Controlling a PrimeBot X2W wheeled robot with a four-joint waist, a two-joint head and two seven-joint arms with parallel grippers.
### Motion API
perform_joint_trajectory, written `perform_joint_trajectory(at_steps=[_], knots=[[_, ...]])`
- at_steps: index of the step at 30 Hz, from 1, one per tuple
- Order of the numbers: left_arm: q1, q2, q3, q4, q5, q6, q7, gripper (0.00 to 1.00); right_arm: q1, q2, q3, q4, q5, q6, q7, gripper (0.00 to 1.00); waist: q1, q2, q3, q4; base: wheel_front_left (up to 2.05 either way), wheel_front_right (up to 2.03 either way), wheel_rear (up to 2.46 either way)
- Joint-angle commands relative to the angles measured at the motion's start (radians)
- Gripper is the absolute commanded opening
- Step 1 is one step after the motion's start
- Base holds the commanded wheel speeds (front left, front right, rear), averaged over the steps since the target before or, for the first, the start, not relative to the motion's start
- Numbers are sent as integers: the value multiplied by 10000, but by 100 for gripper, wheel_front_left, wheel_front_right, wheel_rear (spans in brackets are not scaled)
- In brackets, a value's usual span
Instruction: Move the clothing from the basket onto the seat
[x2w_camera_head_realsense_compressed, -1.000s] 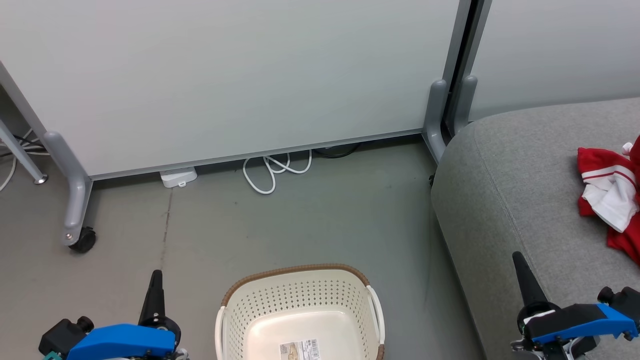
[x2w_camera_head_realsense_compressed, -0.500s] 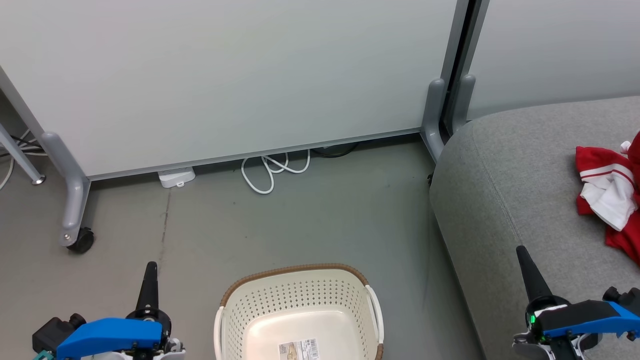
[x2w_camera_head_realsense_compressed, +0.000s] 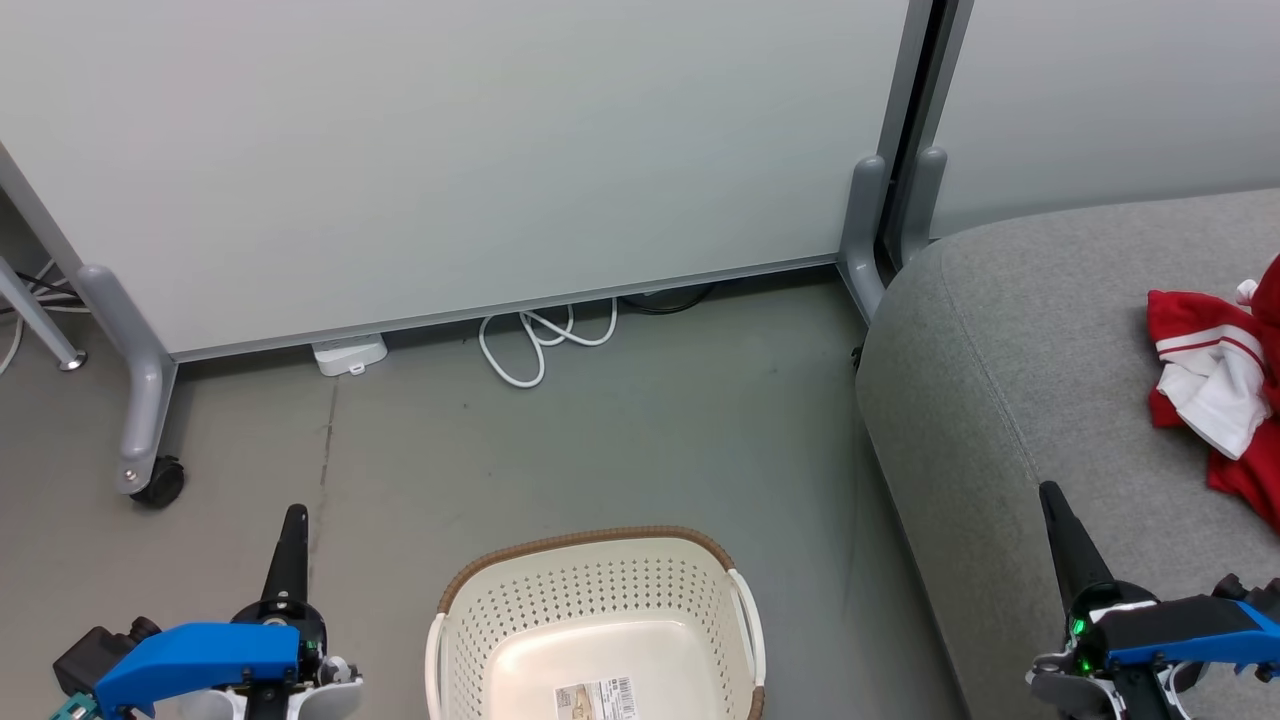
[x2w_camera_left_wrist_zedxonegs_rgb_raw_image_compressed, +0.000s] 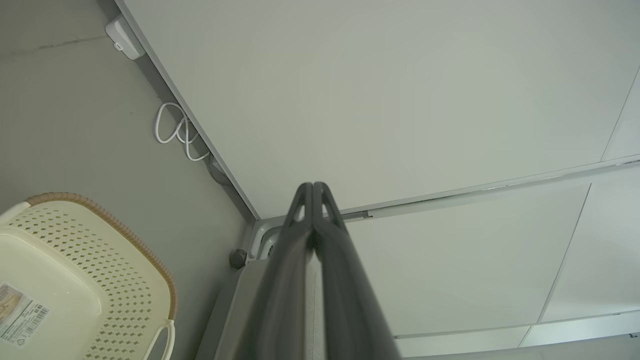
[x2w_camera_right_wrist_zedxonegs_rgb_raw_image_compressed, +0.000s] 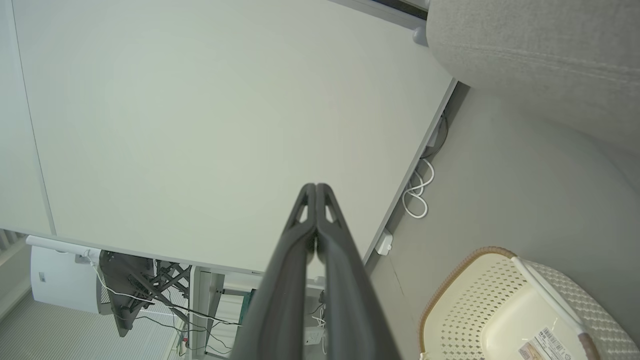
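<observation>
My laundry basket (x2w_camera_head_realsense_compressed: 600, 590) at bottom centre looks empty, the red clothing (x2w_camera_head_realsense_compressed: 1205, 380) lies on the sofa seat (x2w_camera_head_realsense_compressed: 1010, 360) at right — seemingly done, both my jaws pressed together.

Basket (x2w_camera_head_realsense_compressed: 600, 590) beside seat (x2w_camera_head_realsense_compressed: 1020, 330), floor (x2w_camera_head_realsense_compressed: 800, 450) between (cable (x2w_camera_head_realsense_compressed: 541, 340) beyond)

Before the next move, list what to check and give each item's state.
1. Empty basket: ok in the part seen, just a sticker inside.
2. Red clothing on the seat: ok, lying on the cushion.
3. Both garments there: cannot tell, the heap runs off the picture's edge.
4. Free left claw: ok, shut on nothing.
5. Free right claw: ok, shut on nothing.
</observation>
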Motion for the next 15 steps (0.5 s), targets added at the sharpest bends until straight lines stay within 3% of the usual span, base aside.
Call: perform_joint_trajectory(at_steps=[1, 15], knots=[[-216, 8, 68, -108, -137, -12, 62, 0, -211, 18, -28, -109, 160, 3, 16, 0, 0, 0, 1, -2, 0, 0, 0], [-329, -27, 252, -245, -1141, -14, 366, 0, -253, 33, -108, -172, 1284, 4, 199, 0, 0, 0, 16, -48, 0, 0, 0]])
